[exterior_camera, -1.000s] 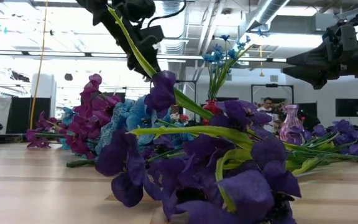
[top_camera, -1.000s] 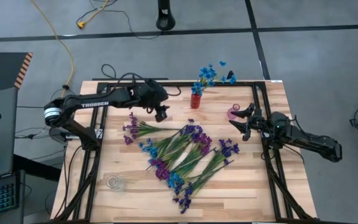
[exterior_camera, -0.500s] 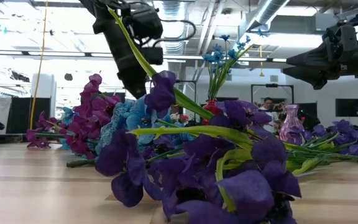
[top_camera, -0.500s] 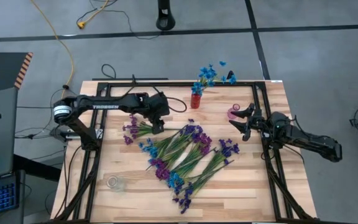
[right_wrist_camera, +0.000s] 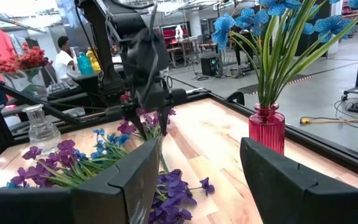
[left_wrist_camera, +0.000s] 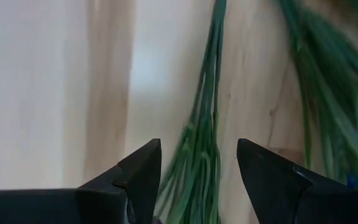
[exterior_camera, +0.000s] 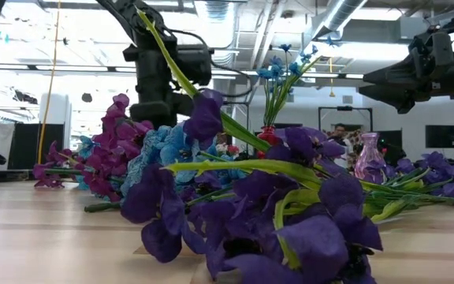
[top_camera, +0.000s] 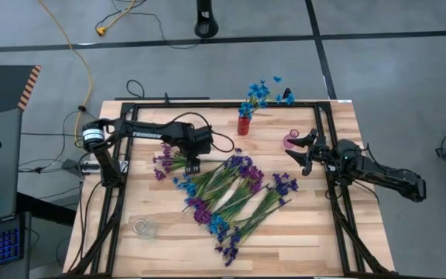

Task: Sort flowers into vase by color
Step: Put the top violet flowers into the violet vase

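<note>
Many green-stemmed flowers [top_camera: 231, 194] with blue, magenta and violet blossoms lie in a heap on the middle of the wooden table. A magenta bunch [top_camera: 163, 161] lies at the heap's left, its stems [left_wrist_camera: 201, 155] running toward the table's right. My left gripper [top_camera: 192, 164] points down over these stems, open, with the stems between its fingers [left_wrist_camera: 138, 180]. A red vase [top_camera: 244, 124] at the far edge holds blue flowers [right_wrist_camera: 272, 31] upright. My right gripper [top_camera: 296, 153] waits level and open at the table's right, near a pink vase [top_camera: 290, 141].
A clear glass vase [top_camera: 142, 227] stands near the table's near left corner. A black frame [top_camera: 207, 103] runs along the table's edges. Bare wood shows left of the heap and along the near edge. A person [right_wrist_camera: 64, 53] is in the room beyond.
My left gripper has come down toward the table's near edge, onto the magenta bunch's stems, and has tipped from slanting to pointing straight down. The flowers lie as before.
</note>
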